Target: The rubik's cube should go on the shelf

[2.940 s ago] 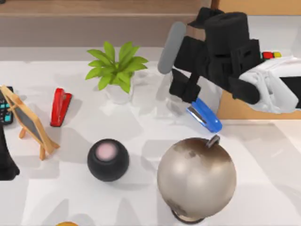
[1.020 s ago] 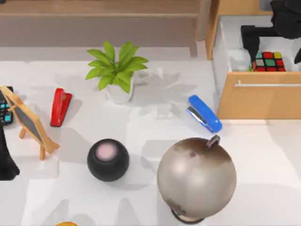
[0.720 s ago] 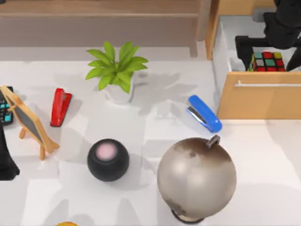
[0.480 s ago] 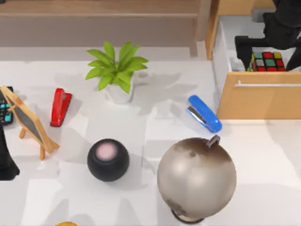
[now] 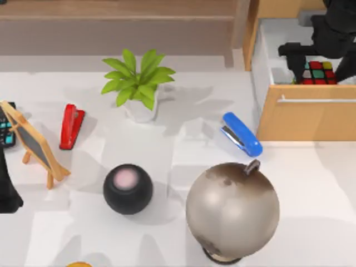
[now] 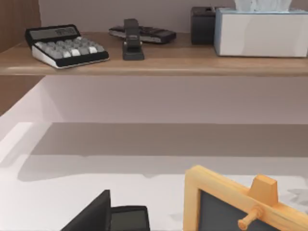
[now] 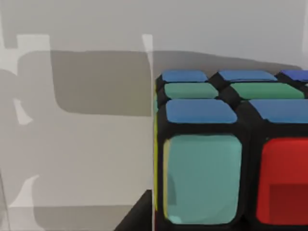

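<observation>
Right gripper (image 5: 321, 53) is down in the open drawer (image 5: 306, 119) at the worktop's (image 5: 311, 189) far right, directly over the cube (image 5: 318, 72). Fingers apart: one dark finger (image 5: 293, 51) shows left of the cube, the other side runs toward the picture's right edge. Cube sits between them on the drawer's white floor, close behind the drawer front; red and green stickers show on top. Whether the fingers touch the cube, cannot tell. Right wrist view is hard up against the cube (image 7: 226, 154): blue, green, teal and red stickers on a black grid, white drawer floor beside it.

Shelf (image 5: 117, 16) runs along the back, left of the drawer, with its upright (image 5: 240, 25) at the right end; cube is well apart from it. Left wrist view shows the shelf (image 6: 159, 62) carrying a calculator (image 6: 65, 45), a dark stapler (image 6: 132, 41) and a tissue box (image 6: 262, 31).

Left arm (image 5: 6, 192) parked at the worktop's left edge, beside a small chalkboard (image 5: 30, 142); cannot tell its fingers.

On the worktop: plant (image 5: 139, 83), red stapler (image 5: 71, 126), blue stapler (image 5: 242, 133) just left of the drawer front, black ball (image 5: 127, 188), globe (image 5: 232, 210).
</observation>
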